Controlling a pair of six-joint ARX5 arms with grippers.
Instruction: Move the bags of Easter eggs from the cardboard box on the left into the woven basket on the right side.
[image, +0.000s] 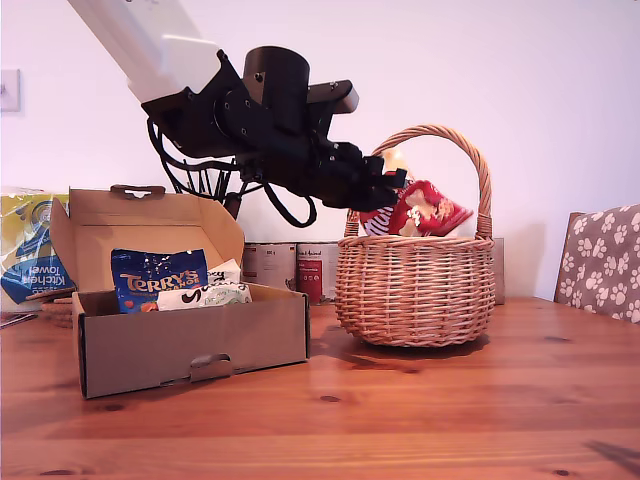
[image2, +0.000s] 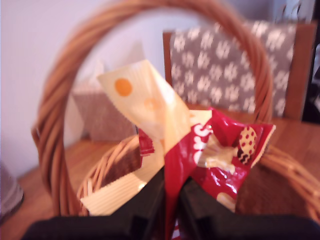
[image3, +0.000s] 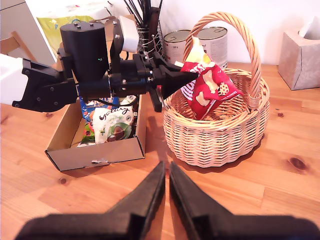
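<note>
Pinching the red bag (image: 428, 210) between closed jaws, my first claw (image: 392, 200) holds it above the woven basket (image: 415, 290), under the handle. My second claw (image3: 165, 187) hangs shut over the worktop (image: 400, 410). The blue Terry's bag (image: 158, 278) and pale bag (image: 205, 294) lie in the cardboard box (image: 190, 345).

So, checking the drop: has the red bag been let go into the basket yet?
No: my first gripper is shut on the red bag, holding it above the basket.

Glossy crinkled foil on the red bag (image: 428, 208). Rough woven wicker for the basket (image: 415, 290); matt corrugated cardboard box (image: 190, 345). Smooth varnished wooden table (image: 420, 410).
</note>
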